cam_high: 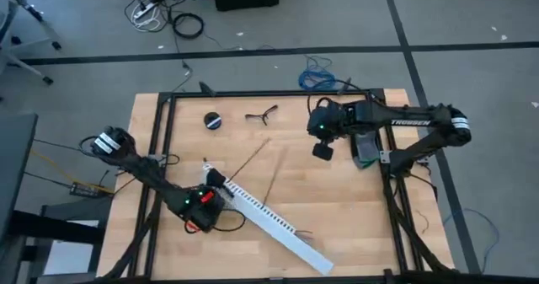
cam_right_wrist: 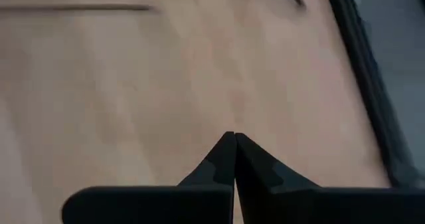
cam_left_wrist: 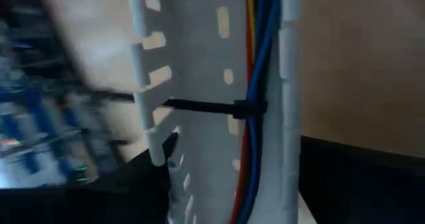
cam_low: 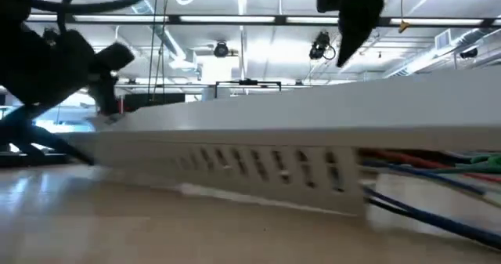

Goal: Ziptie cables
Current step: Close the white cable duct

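A white slotted strip (cam_high: 274, 222) lies diagonally across the near half of the wooden table (cam_high: 337, 195), its upper end at the left gripper (cam_high: 210, 181), which sits low at the strip's upper-left end. That gripper's fingers grasp the strip; the left wrist view shows a dark finger (cam_left_wrist: 156, 164) against the strip's slotted wall. Inside the channel run coloured cables (cam_left_wrist: 255, 78), blue, red and yellow, bound by a black zip tie (cam_left_wrist: 212, 108) cinched across them, its tail passing out through a slot. In the low view the cables (cam_low: 438, 166) emerge from the strip's end beside the table surface. Two thin dark zip tie tails stick out from the strip. Farther back, the right gripper (cam_high: 322, 150) hovers above bare tabletop, its fingertips (cam_right_wrist: 229, 159) pressed together, holding nothing. Near the far edge sit a small round black object (cam_high: 213, 120) and a dark forked piece (cam_high: 262, 114).
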Robot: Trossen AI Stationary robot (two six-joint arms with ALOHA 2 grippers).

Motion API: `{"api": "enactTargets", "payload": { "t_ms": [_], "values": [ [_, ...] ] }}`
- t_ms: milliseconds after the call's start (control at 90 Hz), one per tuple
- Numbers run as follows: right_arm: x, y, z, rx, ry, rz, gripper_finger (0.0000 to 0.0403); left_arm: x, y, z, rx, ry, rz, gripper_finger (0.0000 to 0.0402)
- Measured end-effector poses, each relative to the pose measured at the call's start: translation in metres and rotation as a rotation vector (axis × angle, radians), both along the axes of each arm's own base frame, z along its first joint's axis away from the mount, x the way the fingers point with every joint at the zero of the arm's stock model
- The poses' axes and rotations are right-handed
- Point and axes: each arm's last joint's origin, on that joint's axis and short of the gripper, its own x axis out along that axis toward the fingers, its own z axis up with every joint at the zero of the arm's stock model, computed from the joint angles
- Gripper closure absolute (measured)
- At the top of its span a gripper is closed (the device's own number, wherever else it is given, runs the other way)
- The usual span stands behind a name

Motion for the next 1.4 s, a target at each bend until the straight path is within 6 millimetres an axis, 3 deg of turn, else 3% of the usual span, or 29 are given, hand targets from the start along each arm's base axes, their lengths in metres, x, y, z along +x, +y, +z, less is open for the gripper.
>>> {"api": "enactTargets", "payload": {
  "t_ms": [244, 400, 467, 567, 744, 856, 1022, 1189, 1400],
  "values": [
    [-0.008, -0.01, -0.002, 0.002, 0.07, -0.055, 0.0403, 0.004, -0.002, -0.02, 0.088, 0.044, 0.009, 0.0148],
    [-0.009, -0.013, -0.003, 0.033, 0.074, -0.039, 0.0403, 0.007, -0.003, -0.016, 0.077, 0.029, 0.045, 0.0148],
    [-0.008, -0.014, -0.003, 0.05, 0.069, -0.023, 0.0403, 0.01, -0.003, -0.012, -0.004, -0.003, 0.116, 0.0148],
    [-0.005, -0.013, -0.002, 0.085, 0.04, 0.018, 0.0403, 0.02, -0.006, 0.006, -0.188, -0.079, 0.222, 0.0151],
    [0.003, -0.011, 0.001, 0.168, -0.053, 0.1, 0.0403, 0.036, -0.008, 0.056, -0.317, -0.216, 0.281, 0.017],
    [0.008, -0.006, 0.003, 0.23, -0.115, 0.156, 0.0403, 0.051, -0.005, 0.084, -0.517, -0.226, 0.355, 0.0174],
    [0.021, 0.01, 0.0, 0.37, -0.242, 0.31, 0.0403, 0.068, 0.003, 0.107, -0.861, -0.135, 0.469, 0.0175],
    [0.027, 0.029, -0.018, 0.458, -0.292, 0.365, 0.0403, 0.067, 0.008, 0.1, -0.901, -0.095, 0.528, 0.0175],
    [0.032, 0.046, -0.05, 0.505, -0.373, 0.39, 0.0403, 0.059, 0.014, 0.065, -0.906, -0.086, 0.58, 0.0176]
  ]
}}
